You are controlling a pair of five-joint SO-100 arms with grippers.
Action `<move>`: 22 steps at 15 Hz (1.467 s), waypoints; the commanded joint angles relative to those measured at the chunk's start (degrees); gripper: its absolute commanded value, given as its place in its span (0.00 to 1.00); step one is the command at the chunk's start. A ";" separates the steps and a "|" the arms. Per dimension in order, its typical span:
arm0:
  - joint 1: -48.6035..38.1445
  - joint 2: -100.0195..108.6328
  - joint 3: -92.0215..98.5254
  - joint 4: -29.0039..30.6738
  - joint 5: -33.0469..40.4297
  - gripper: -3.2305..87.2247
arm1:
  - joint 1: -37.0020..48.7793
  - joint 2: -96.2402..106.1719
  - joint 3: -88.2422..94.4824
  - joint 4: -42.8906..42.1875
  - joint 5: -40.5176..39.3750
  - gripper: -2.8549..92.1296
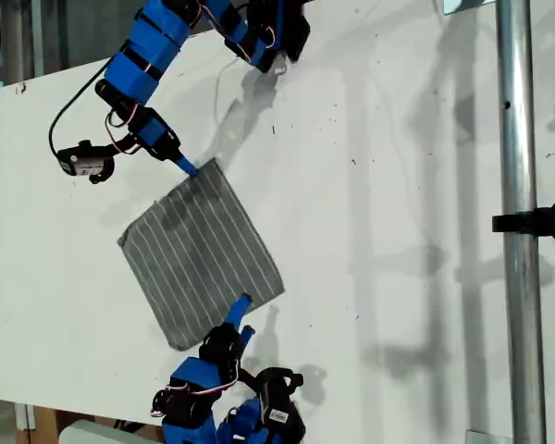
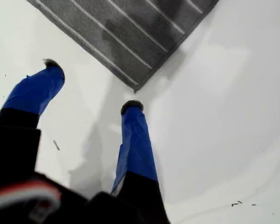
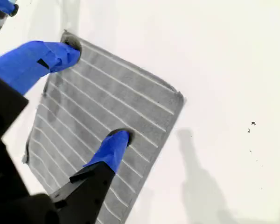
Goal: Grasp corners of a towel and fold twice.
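Observation:
The grey striped towel (image 1: 203, 254) lies flat on the white table, tilted like a diamond in the exterior view. My first gripper (image 1: 186, 166) (image 2: 92, 86) comes in from the exterior view's top. It is open well above bare table, and one towel corner (image 2: 135, 85) lies just ahead of its fingertips. My second gripper (image 1: 242, 319) (image 3: 97, 91) reaches in from the exterior view's bottom and is open over the towel (image 3: 107, 112). One of its fingertips (image 3: 120, 136) is well above the cloth near the towel's lower right edge in the exterior view. Nothing is held.
A vertical metal pole (image 1: 518, 139) with a black clamp (image 1: 536, 224) stands at the exterior view's right. A black cable (image 1: 60, 116) loops beside the first arm. The table's front edge (image 1: 46, 407) runs along the exterior view's bottom left.

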 commanded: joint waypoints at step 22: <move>-10.90 -17.14 -0.97 -10.02 7.82 0.39 | -1.41 -28.92 -3.69 -16.35 -8.88 0.03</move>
